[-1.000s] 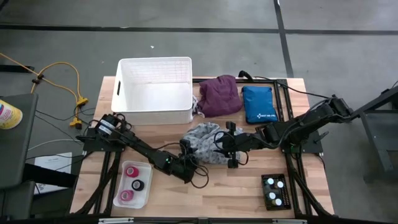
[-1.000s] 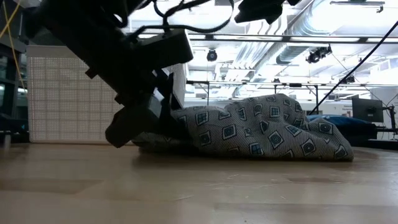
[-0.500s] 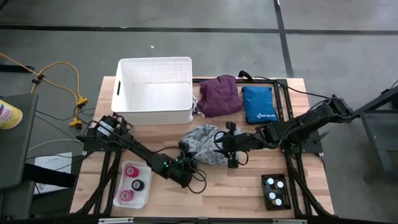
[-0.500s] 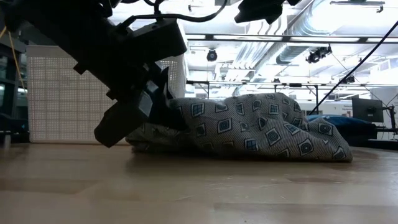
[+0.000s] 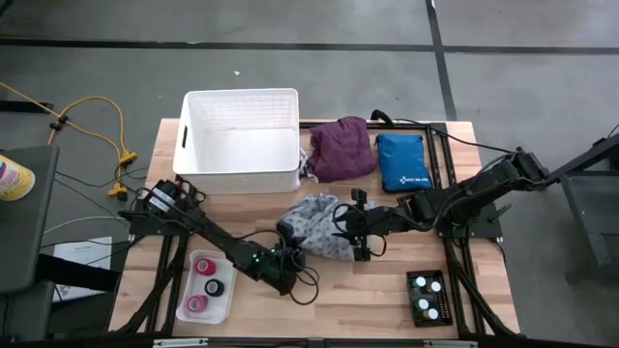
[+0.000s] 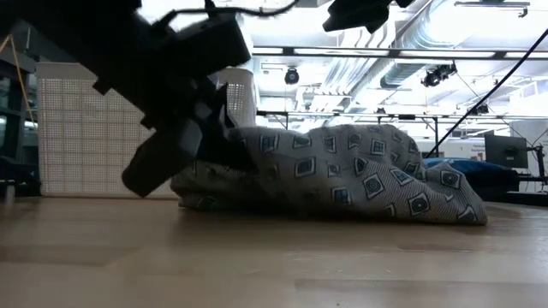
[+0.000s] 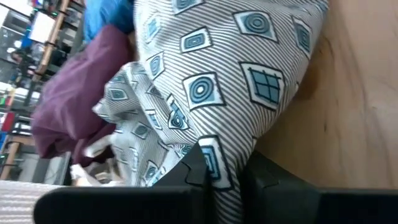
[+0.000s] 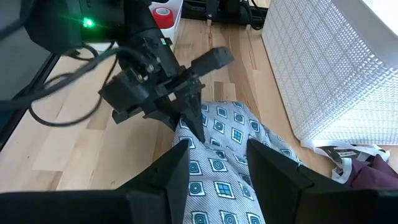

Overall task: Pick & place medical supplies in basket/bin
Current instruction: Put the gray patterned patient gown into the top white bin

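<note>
1. the grey dotted cloth garment (image 5: 317, 225) lies bunched on the worktop (image 5: 368, 290) between the two arms, just in front of the white basket (image 5: 240, 140); it is not in the basket yet.
2. the left gripper (image 7: 214, 177) has its fingers (image 7: 193, 168) pinched narrow on a fold at the garment's near-left edge, which looks drawn up off the wood in the low view.
3. the right gripper (image 8: 217, 165) sits at the garment's other side, its fingers (image 8: 174, 168) part open above the cloth and gripping nothing that shows.
4. farther out, a purple cloth garment (image 5: 340, 147) and a blue pouch (image 5: 402, 160) lie beside the basket, a clear tray of tape rolls (image 5: 206, 286) sits near the front left, and a black tray of vials (image 5: 427, 296) near the front right.
5. the step in hand looks like grasping the grey garment. next it likely needs a lift high enough to clear the basket's tall wall, then a carry over it; trailing cloth could snag the rim.
</note>
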